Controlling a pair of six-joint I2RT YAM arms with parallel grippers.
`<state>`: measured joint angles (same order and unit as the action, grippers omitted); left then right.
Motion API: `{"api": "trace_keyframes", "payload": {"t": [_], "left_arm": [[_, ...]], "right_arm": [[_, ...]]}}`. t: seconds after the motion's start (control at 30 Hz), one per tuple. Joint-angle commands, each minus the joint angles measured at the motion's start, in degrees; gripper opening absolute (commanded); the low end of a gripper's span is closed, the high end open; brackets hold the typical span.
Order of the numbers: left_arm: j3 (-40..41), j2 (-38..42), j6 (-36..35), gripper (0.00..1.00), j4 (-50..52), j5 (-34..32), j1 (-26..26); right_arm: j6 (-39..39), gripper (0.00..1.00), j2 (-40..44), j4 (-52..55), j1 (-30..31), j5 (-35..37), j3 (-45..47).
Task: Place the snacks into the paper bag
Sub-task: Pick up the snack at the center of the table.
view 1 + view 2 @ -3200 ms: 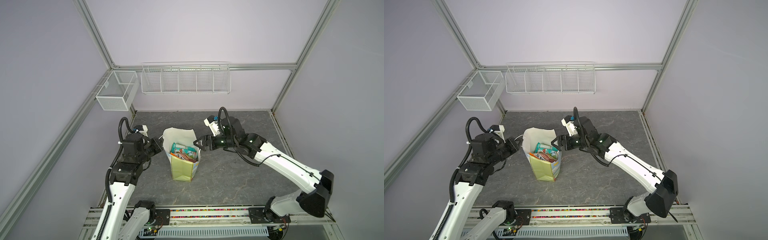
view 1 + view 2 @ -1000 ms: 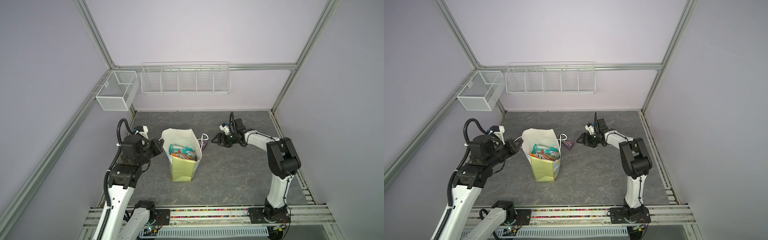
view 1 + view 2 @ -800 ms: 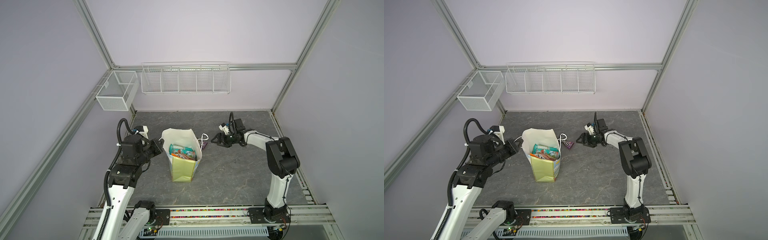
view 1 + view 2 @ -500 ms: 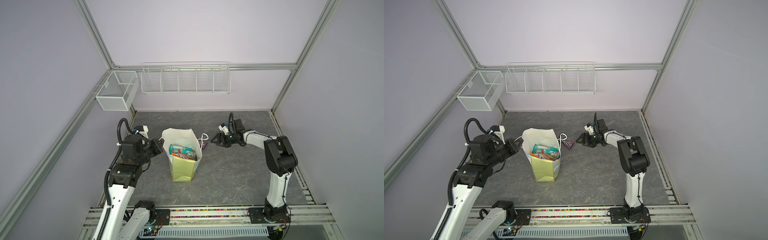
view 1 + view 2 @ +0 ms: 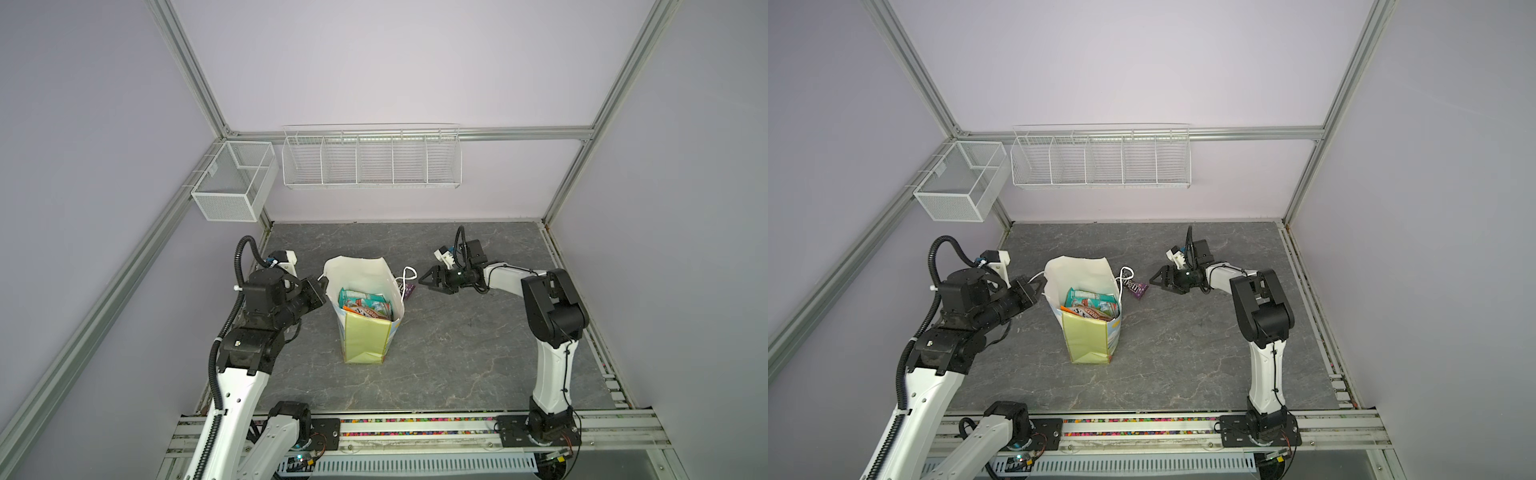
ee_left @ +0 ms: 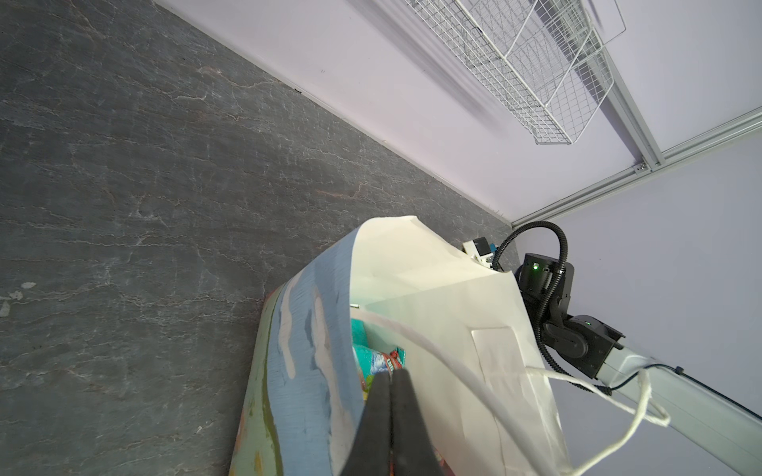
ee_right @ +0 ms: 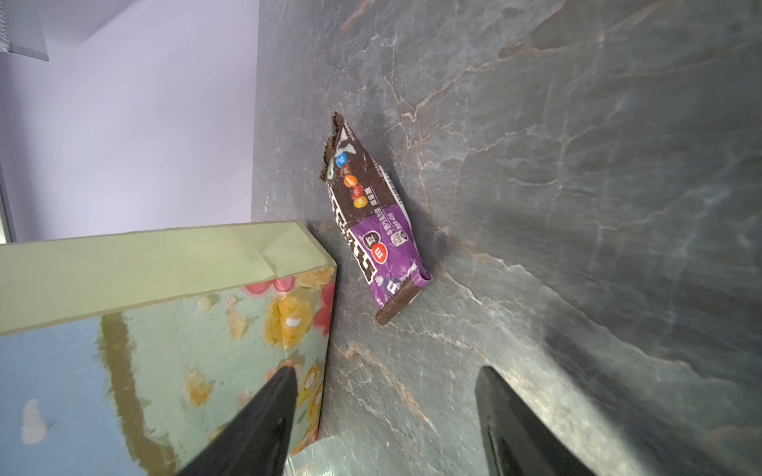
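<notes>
In both top views the right arm, stretched over the bag three seconds ago, has folded down low, and over the last second the right gripper point(image 5: 424, 281) point(image 5: 1154, 281) has crept toward the M&M's pack point(image 5: 409, 289) point(image 5: 1139, 289), the one snack I can see outside. The pack lies flat on the grey veined tabletop point(image 5: 457, 353), at about 2 o'clock from the paper bag point(image 5: 365, 332) point(image 5: 1088, 340). The bag stands upright with the other snacks point(image 5: 365, 302) point(image 5: 1092, 305) piled inside, so this looks like the last pickup. The left gripper point(image 5: 322, 286) point(image 5: 1038, 286) has kept its place at 9 o'clock of the bag's mouth. The left wrist view shows its jaws pressed together, with the white cord handle point(image 6: 453, 356) running just past the tips. I cannot tell if anything is pinched. The bag is stiff paper, matte white inside. In the right wrist view the right gripper point(image 7: 387, 373) is spread wide and empty. The pack point(image 7: 371, 218) ahead is glossy, brown-and-purple and crinkled, with crimped ends, just beside the bag's flowered corner point(image 7: 297, 313).
</notes>
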<state>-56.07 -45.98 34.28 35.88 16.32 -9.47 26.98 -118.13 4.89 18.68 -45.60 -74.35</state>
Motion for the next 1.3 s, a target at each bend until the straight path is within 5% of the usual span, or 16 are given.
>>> {"api": "trace_keyframes", "payload": {"t": [0.0,0.63,1.27], "left_arm": [[-1.59,0.28,0.34,0.00,-2.39,-0.58,-0.01],[-2.11,0.14,0.48,0.00,-2.57,-0.59,-0.01],[-2.81,0.07,0.52,0.00,-2.53,-0.94,0.03]], "right_arm": [[0.74,0.71,-0.74,-2.30,-0.29,-1.58,0.12],[11.35,0.68,-7.31,-15.61,-1.18,-13.32,-2.38],[19.80,0.67,-11.95,-23.78,-1.16,-14.90,-6.05]]}}
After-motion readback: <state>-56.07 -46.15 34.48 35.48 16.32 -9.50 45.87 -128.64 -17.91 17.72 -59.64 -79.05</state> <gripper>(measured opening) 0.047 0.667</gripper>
